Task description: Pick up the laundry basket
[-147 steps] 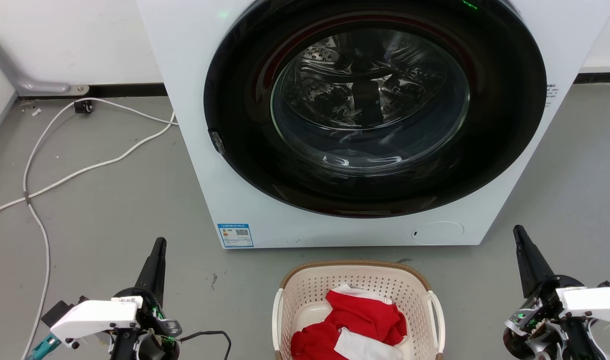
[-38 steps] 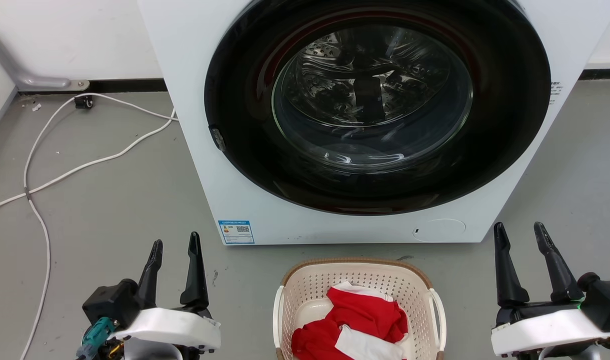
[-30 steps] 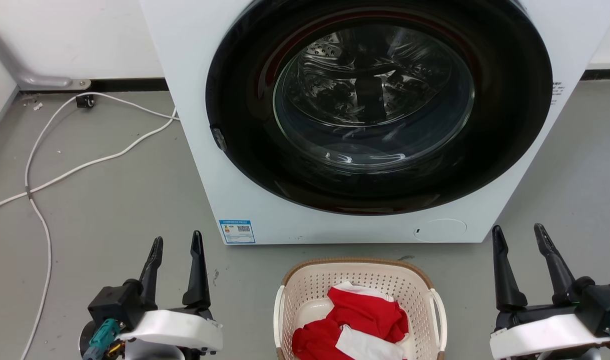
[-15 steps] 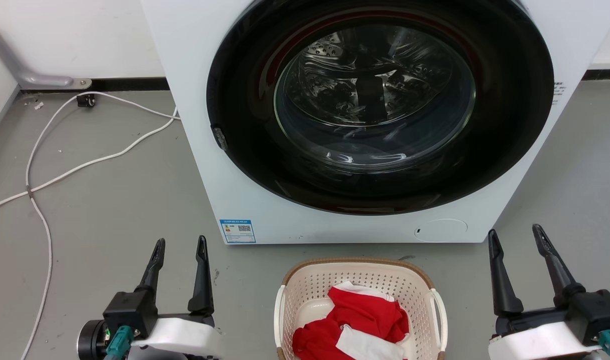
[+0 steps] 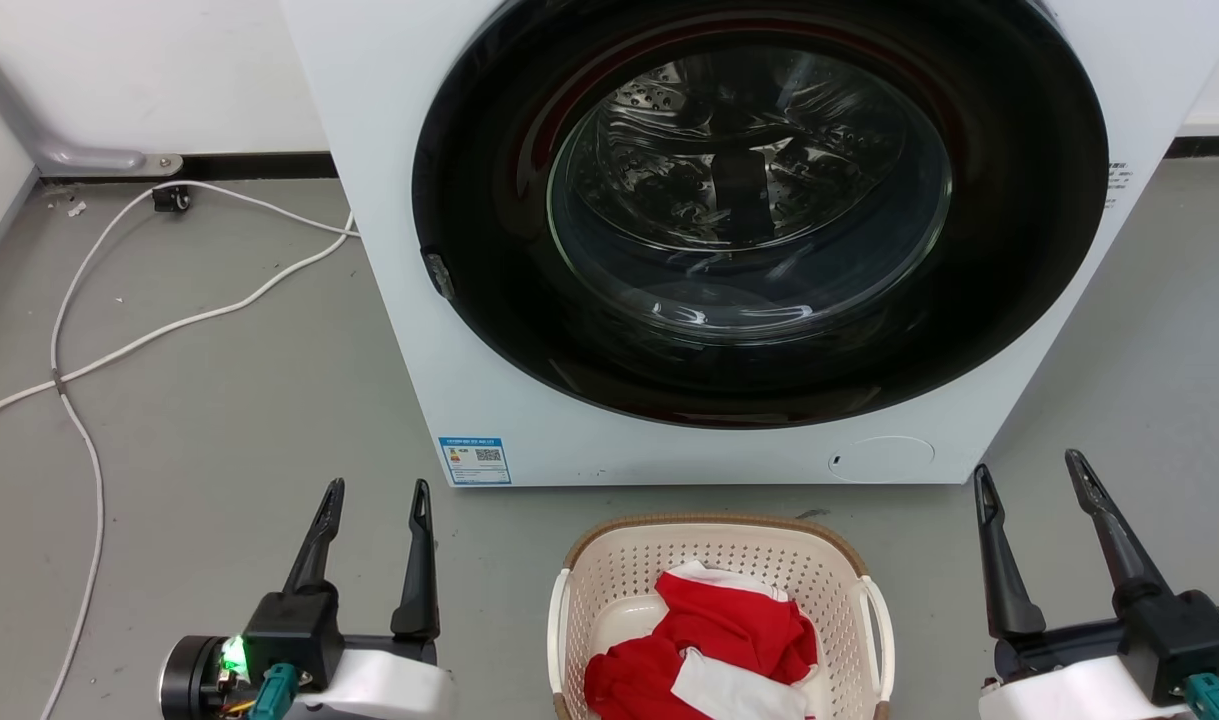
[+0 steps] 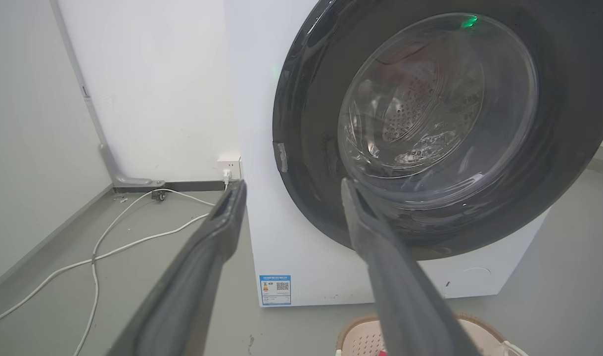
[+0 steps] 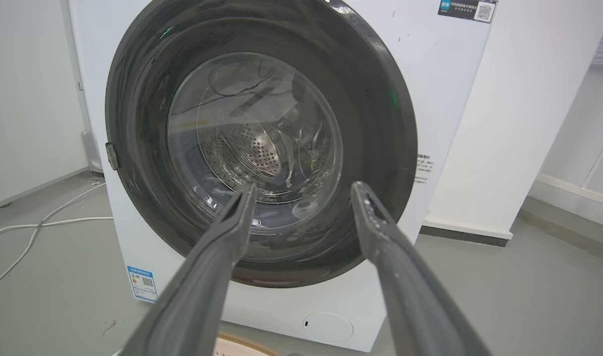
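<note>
You have not begun the lift. The basket (image 5: pixel 619 585) sits on the floor (image 5: pixel 219 420) just in front of the washer (image 5: pixel 399 300), between your 2 arms, with red and white clothes (image 5: pixel 729 630) inside. Your left end effector (image 5: pixel 379 488) hovers off the basket's left side, fingers parted wide with nothing between them. Your right end effector (image 5: pixel 1029 465) is spread the same way and empty, off the right side. Neither touches the basket, and both stand apart from its 2 white handles (image 5: pixel 554 630). Nearly everything is left, I judge: bring each end effector in to a handle, close on it, then raise both sides evenly so the clothes stay in.
</note>
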